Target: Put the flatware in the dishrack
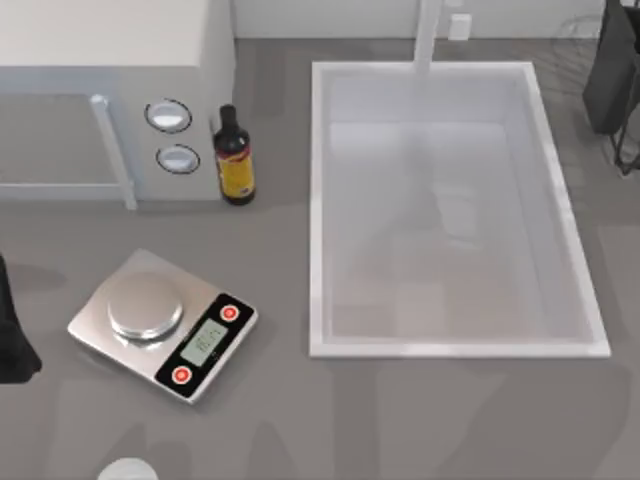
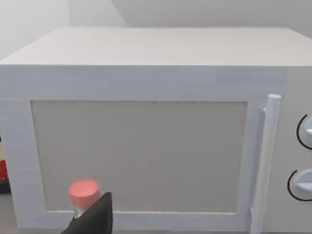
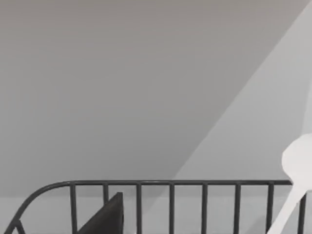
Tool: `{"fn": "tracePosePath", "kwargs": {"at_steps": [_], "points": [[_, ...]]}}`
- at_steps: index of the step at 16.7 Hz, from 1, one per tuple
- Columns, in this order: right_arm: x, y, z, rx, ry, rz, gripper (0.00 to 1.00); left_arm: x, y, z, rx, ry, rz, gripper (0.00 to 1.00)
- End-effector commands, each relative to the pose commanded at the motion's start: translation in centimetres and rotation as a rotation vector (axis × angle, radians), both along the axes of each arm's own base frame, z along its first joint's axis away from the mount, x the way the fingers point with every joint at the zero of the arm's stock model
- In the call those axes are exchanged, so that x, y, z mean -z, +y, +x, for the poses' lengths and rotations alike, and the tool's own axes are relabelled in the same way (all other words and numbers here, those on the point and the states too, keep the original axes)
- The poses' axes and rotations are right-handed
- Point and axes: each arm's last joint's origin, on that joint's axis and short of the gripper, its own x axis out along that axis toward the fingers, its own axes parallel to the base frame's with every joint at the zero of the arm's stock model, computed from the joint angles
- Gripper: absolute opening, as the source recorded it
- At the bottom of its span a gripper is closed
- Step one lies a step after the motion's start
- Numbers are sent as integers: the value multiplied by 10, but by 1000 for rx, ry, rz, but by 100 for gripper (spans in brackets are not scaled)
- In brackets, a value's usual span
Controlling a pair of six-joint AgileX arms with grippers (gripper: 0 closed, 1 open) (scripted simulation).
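Note:
The flatware, a white spoon [image 3: 296, 165], shows its oval bowl pointing up, and its thin handle runs down past the top rail of the black wire dishrack [image 3: 170, 184]. A dark part of my right gripper [image 3: 105, 217] shows just in front of that rail. I cannot tell whether it holds the spoon. The spoon's knob end is hidden. My right arm [image 1: 612, 70] is at the table's far right back corner. The left arm [image 1: 12, 340] is parked at the left edge, and my left gripper [image 2: 95, 220] faces the microwave door.
A white microwave [image 1: 100, 90] stands at the back left, with a dark bottle [image 1: 235, 155] beside it. A silver kitchen scale [image 1: 160, 325] lies front left. A large white sink [image 1: 320, 210] takes up the middle right. A small white round thing [image 1: 128, 468] sits at the front edge. A pink-red cap [image 2: 84, 191] is near the left gripper.

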Motion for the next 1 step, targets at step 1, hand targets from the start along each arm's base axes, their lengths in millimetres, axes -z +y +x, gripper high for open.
{"fn": "tracePosePath", "kwargs": {"at_steps": [1], "points": [[0,0,0,0,0,0,100,0,0,0,0,0,0,100]]}}
